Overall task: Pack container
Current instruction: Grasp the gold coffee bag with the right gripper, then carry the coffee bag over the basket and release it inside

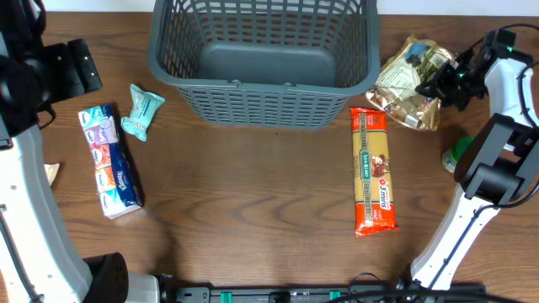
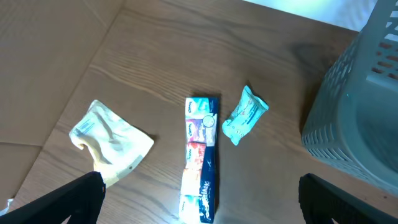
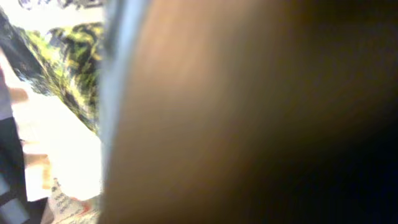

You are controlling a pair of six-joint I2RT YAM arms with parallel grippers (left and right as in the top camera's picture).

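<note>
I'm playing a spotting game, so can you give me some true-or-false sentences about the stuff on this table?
The basket is empty. True.
The long orange packet lies inside the basket. False: it lies on the table, in front of the basket's right end.
The small teal packet lies beside the strip of tissue packs. True.
The left jaws are shut on the tissue packs. False: they stand wide open above the table, holding nothing.
</note>
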